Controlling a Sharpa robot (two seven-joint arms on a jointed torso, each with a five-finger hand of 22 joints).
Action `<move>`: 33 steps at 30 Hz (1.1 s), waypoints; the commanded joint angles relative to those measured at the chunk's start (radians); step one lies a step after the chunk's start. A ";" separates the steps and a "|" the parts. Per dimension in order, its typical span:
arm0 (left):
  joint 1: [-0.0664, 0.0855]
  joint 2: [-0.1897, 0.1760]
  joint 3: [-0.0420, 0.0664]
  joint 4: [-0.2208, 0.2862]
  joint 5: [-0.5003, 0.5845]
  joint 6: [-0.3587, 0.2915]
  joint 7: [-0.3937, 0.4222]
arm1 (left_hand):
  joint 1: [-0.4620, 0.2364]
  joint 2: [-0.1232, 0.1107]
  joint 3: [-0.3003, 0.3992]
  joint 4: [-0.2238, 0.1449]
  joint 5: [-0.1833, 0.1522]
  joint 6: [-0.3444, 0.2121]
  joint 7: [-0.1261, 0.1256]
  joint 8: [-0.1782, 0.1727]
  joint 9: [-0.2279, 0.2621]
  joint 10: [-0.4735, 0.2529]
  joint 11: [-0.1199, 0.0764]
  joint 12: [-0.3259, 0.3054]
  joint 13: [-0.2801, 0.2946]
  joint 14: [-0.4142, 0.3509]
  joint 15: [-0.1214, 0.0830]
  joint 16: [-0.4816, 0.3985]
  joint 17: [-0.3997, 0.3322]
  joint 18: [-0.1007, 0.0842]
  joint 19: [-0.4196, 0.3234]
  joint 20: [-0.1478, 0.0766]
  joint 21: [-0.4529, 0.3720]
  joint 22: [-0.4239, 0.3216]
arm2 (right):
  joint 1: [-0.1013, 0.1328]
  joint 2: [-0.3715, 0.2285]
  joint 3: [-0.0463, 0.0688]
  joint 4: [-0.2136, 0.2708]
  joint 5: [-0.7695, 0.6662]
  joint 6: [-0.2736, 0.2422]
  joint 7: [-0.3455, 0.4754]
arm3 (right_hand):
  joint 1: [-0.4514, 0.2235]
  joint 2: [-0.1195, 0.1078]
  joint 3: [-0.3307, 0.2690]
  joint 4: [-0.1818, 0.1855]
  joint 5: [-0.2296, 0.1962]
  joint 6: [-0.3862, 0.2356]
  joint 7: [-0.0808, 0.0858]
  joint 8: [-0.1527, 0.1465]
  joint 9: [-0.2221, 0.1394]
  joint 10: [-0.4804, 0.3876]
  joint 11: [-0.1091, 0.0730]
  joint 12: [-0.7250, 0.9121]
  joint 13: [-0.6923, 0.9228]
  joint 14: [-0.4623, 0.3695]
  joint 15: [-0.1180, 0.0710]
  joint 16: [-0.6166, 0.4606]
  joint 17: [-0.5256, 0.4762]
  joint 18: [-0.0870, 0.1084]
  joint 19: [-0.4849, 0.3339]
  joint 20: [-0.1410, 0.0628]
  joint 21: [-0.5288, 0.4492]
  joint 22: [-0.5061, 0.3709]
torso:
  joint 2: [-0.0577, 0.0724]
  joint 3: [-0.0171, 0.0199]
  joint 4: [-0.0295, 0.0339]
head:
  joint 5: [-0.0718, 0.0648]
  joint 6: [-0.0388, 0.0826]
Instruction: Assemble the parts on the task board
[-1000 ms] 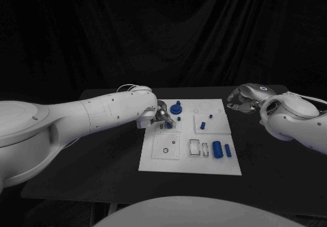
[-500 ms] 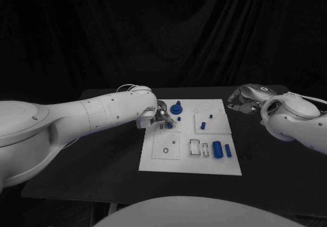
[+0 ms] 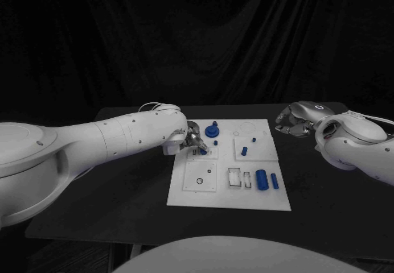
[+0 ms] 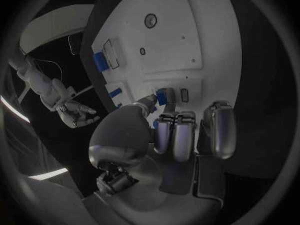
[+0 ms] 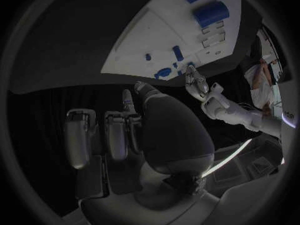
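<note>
Head view: the left hand pinches a small blue part upright over the task board's far-left corner; the right hand, fingers curled on nothing, hangs well apart.

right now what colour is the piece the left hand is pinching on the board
Blue. The left hand pinches a small blue piece, clearest in the left wrist view.

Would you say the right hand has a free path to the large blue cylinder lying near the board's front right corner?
Probably yes. The right hand hangs off the task board past its far right corner, holding nothing, and only a thin blue part lies beside the large blue cylinder.
</note>
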 commanded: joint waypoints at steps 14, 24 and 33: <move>-0.003 -0.006 -0.001 0.000 0.005 -0.011 0.014 | 0.016 0.002 0.024 -0.026 0.018 0.014 -0.009 0.023 0.019 0.106 -0.010 0.004 0.263 0.106 -0.010 0.003 0.263 -0.003 -0.001 -0.010 -0.006 0.168 | -0.002 -0.002 0.001 0.000 -0.003 0.012 -0.020 | 0.008 0.000 0.004 0.001 0.004 0.007 0.002 -0.006 -0.001 0.106 0.006 0.003 0.263 0.107 0.007 0.003 0.263 0.008 0.068 0.007 -0.003 0.242 | 0.001 0.0001 0.0001 | 0.002 0.000; -0.003 -0.008 -0.001 0.002 0.005 -0.036 0.012 | 0.016 0.004 0.030 -0.028 0.009 0.014 -0.011 0.030 0.030 0.106 -0.012 0.004 0.263 0.106 -0.012 0.003 0.263 -0.004 0.001 -0.011 -0.002 0.170 | -0.002 0.000 0.001 -0.003 -0.003 0.015 -0.020 | 0.008 -0.001 0.006 -0.001 0.004 0.007 0.002 -0.007 -0.002 0.106 0.006 0.003 0.263 0.107 0.008 0.003 0.263 0.008 0.067 0.008 -0.005 0.241 | 0.000 -0.0001 -0.0006 | 0.006 0.000; -0.003 -0.008 -0.001 0.004 0.005 -0.042 0.004 | 0.002 0.002 0.030 -0.022 -0.031 0.012 -0.013 0.042 0.053 0.106 -0.015 0.004 0.263 0.106 -0.015 0.003 0.263 -0.006 0.006 -0.015 0.003 0.174 | -0.002 0.003 0.001 -0.005 -0.003 0.018 -0.021 | 0.008 -0.001 0.006 -0.001 0.004 0.007 0.002 -0.007 -0.002 0.106 0.006 0.003 0.263 0.107 0.008 0.003 0.263 0.008 0.067 0.008 -0.005 0.241 | 0.000 0.0006 -0.0005 | 0.009 0.000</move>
